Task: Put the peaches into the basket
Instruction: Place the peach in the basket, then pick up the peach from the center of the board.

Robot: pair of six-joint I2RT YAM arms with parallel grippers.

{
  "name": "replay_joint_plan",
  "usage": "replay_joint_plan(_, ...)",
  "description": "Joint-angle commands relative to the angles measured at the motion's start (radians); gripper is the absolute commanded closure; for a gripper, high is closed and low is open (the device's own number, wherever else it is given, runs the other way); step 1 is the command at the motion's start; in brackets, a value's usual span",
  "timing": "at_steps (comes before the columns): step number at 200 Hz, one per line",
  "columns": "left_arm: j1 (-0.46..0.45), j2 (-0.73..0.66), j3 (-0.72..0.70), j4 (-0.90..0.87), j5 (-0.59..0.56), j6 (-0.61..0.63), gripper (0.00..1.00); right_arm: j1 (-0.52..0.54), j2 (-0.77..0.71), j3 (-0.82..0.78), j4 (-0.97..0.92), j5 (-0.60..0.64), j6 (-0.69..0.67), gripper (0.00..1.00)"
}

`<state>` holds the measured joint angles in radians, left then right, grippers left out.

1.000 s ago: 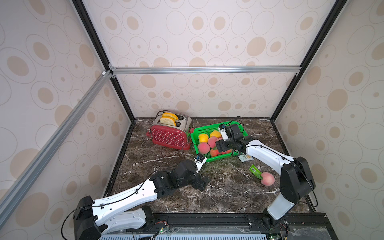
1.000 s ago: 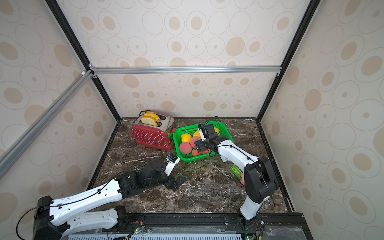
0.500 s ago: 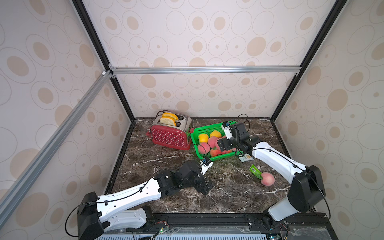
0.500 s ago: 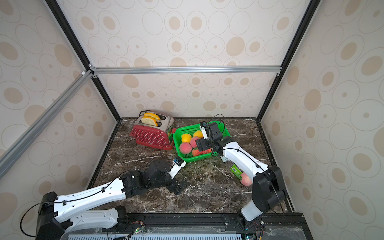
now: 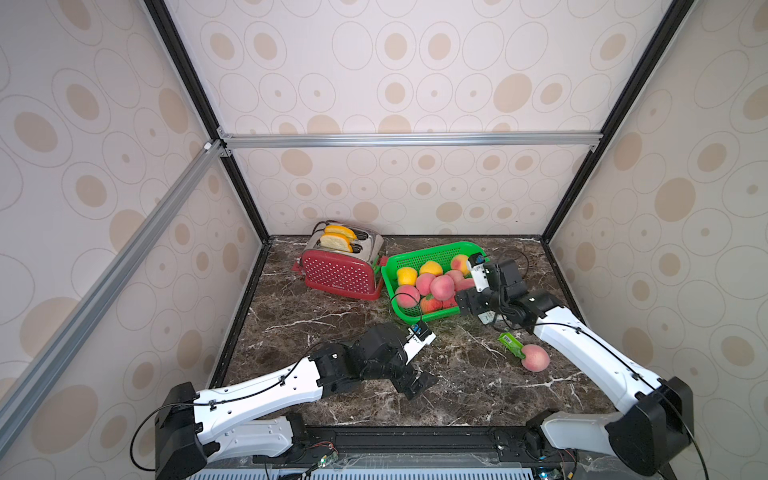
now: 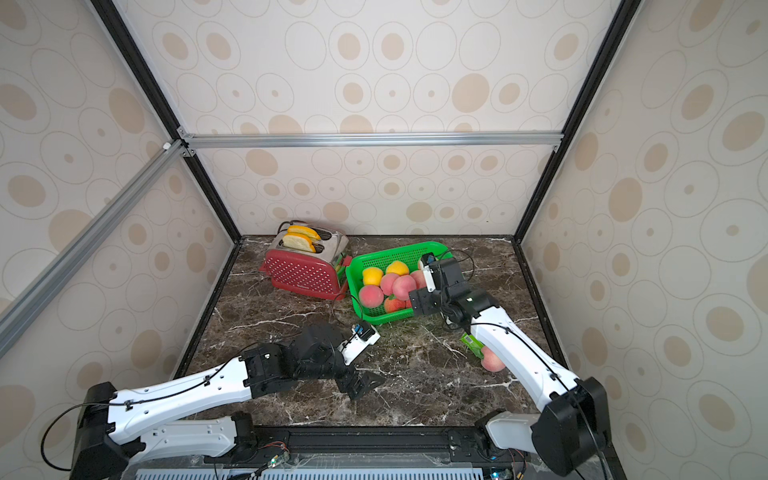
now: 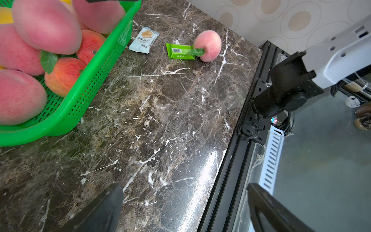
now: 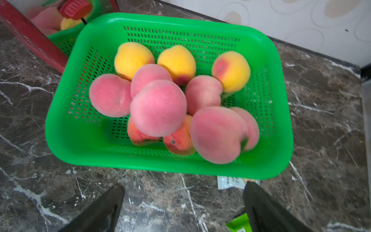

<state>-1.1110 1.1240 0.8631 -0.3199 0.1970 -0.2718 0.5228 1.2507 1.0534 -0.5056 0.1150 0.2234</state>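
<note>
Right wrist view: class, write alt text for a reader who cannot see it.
A green mesh basket on dark marble holds about ten peaches, mostly pink, three yellow. Nearest the camera, the arm's two dark fingers stand wide apart, holding nothing. A red toaster stands beside the basket.

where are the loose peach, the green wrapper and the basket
loose peach (image 7: 208,45), left wrist view, middle of its pink skin
green wrapper (image 7: 179,51), left wrist view, middle of the pack
basket (image 8: 100,148), right wrist view, bare green wall
</note>
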Motion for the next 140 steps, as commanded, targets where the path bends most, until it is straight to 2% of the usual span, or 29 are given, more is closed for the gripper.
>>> replay_joint_plan(1,-0.037,0.030,0.064,0.053,0.036,0.035,0.01,-0.033,-0.099,-0.062,-0.113,0.063,0.064,0.02)
replay_joint_plan(25,-0.071,0.081,0.100,0.075,0.091,0.041,0.01,-0.061,-0.171,-0.099,-0.207,0.115,0.079,0.01)
replay_joint_plan(43,-0.080,0.104,0.112,0.111,0.142,0.026,0.01,-0.109,-0.216,-0.147,-0.239,0.096,0.088,0.01)
replay_joint_plan(75,-0.084,0.129,0.131,0.135,0.162,0.028,0.01,-0.219,-0.276,-0.236,-0.247,0.035,0.120,0.00)
replay_joint_plan(104,-0.083,0.148,0.143,0.145,0.185,0.033,0.01,-0.335,-0.262,-0.260,-0.271,0.018,0.107,0.00)
replay_joint_plan(140,-0.084,0.131,0.120,0.189,0.195,0.022,0.01,-0.406,-0.179,-0.217,-0.316,0.048,0.097,0.00)
